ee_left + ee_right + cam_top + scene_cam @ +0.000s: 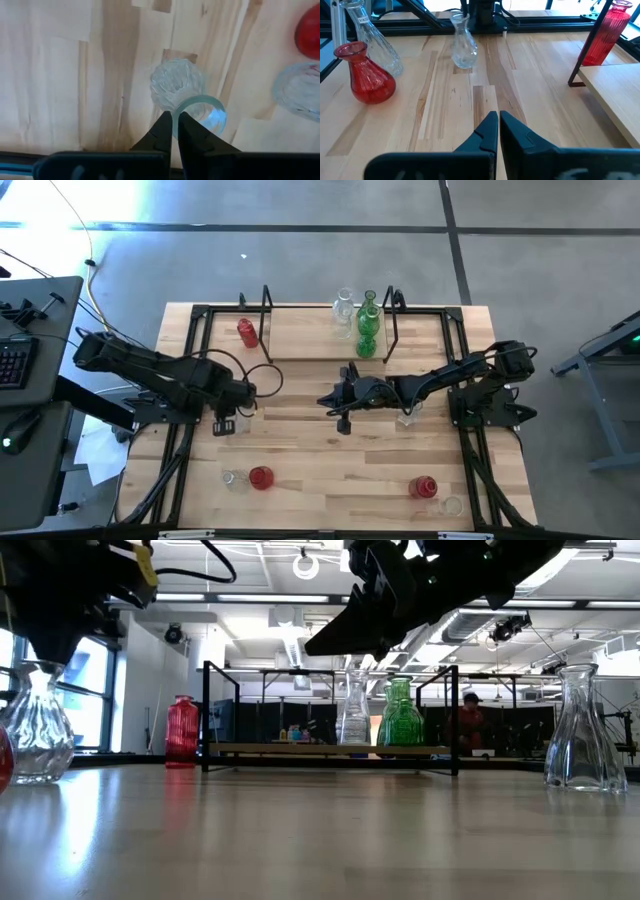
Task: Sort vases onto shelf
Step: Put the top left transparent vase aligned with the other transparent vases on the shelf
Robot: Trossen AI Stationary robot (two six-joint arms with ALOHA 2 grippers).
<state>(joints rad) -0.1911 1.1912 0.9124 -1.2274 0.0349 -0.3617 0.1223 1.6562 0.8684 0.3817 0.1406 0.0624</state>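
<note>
A clear glass vase (172,85) stands upright on its base on the tabletop at the left. My left gripper (225,423) points straight down over it, shut on its rim. My right gripper (333,402) hangs shut above the table's middle, with nothing in it. The shelf (310,340) lies at the far edge and carries a clear vase (345,310) and two green vases (368,325). A red vase (247,332) stands by the shelf's left end. My left gripper pinches the wall of the clear vase's mouth rim (176,111), with one finger inside the mouth and one outside. The fingers come from above and point down. The vase stands upright with its base (40,778) on the table.
Another clear vase (407,417) stands under my right arm. A red vase (260,477) and a clear one (232,478) stand near the front left. A second such pair, red (423,487) and clear (450,505), stands front right. Bare wood lies between them.
</note>
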